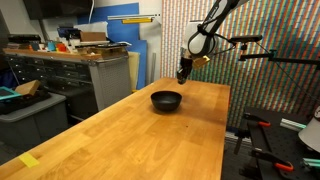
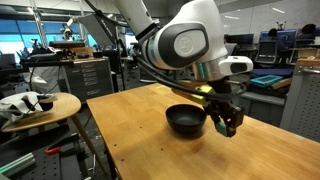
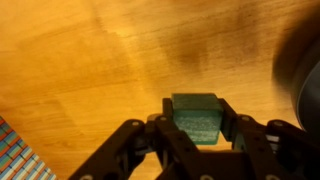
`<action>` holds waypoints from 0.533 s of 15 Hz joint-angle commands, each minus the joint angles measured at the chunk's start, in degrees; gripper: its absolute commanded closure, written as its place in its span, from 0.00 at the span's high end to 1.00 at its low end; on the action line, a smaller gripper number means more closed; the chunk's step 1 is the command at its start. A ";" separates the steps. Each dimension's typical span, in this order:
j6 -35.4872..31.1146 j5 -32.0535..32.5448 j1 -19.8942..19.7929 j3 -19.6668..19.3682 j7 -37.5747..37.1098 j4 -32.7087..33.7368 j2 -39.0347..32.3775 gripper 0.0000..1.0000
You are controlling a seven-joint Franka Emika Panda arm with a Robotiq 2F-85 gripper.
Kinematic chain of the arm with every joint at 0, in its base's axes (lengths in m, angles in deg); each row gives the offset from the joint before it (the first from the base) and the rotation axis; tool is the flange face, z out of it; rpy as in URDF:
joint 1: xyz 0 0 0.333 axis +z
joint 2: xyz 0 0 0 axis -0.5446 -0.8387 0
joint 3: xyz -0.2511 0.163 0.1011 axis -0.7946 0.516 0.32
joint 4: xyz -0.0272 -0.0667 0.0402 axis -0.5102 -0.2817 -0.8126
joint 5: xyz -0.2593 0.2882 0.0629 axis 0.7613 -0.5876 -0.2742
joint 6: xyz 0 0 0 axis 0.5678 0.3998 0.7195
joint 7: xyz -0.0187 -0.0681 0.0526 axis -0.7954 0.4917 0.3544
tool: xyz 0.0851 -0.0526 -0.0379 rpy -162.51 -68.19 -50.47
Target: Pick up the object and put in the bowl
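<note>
The object is a small green block [image 3: 196, 118], seen in the wrist view clamped between my gripper's [image 3: 196, 122] two black fingers and held above the wooden table. In both exterior views the gripper [image 1: 184, 72] [image 2: 228, 122] hangs just above the table right beside the black glossy bowl [image 1: 166, 100] [image 2: 185, 120]. The block is too small to make out in the first exterior view but shows in the second. The bowl's dark rim [image 3: 303, 80] shows blurred at the right edge of the wrist view.
The long wooden table [image 1: 120, 135] [image 2: 140, 115] carries the bowl. A yellow tape piece [image 1: 29, 160] lies at its near corner. A round side table with clutter [image 2: 35, 105] and metal drawers [image 1: 60, 75] stand beside the table. A patterned wall [image 1: 260, 70] is behind the arm.
</note>
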 commanded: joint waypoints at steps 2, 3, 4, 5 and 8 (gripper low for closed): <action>7.59 0.48 0.49 1.11 1.71 4.05 3.36 0.21; 9.04 0.34 0.51 1.59 2.01 4.78 3.86 0.21; 10.24 -0.03 0.44 2.26 2.42 5.43 4.37 0.21; 11.38 -0.37 0.49 3.02 2.75 5.98 4.93 0.21; 13.64 -0.58 1.04 4.93 3.33 7.13 6.07 0.21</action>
